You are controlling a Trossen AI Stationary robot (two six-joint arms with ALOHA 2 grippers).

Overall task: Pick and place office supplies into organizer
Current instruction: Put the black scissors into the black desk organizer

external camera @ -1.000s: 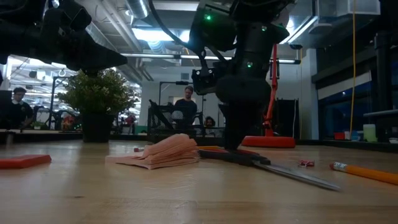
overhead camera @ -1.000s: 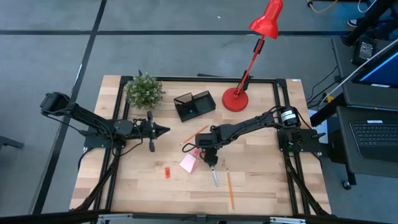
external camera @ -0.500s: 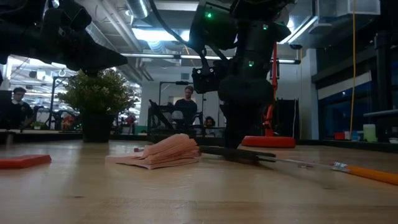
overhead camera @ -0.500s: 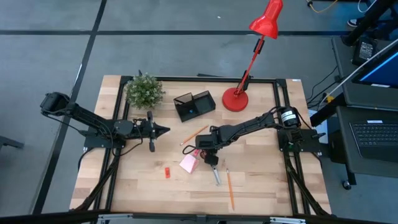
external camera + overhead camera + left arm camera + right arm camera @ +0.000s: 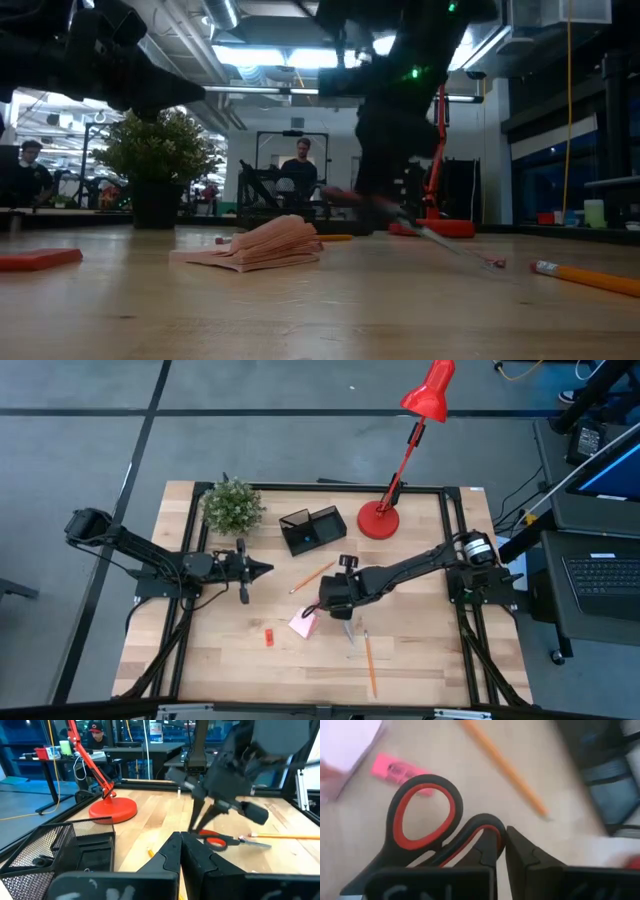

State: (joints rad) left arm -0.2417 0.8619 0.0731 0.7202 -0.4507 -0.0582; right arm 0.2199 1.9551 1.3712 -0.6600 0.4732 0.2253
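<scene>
The right pincer was clamped on the red-and-black-handled steel scissors at the outer end of one finger loop, handles raised off the wooden desk and blade tips trailing low — a thin, off-centre hold. The risk, as judged: the scissors could pivot or slip free in transit, or catch the rim of the black mesh two-compartment organizer, which sat well beyond the pincer. The left pincer, fingers together and empty, waited apart.
</scene>
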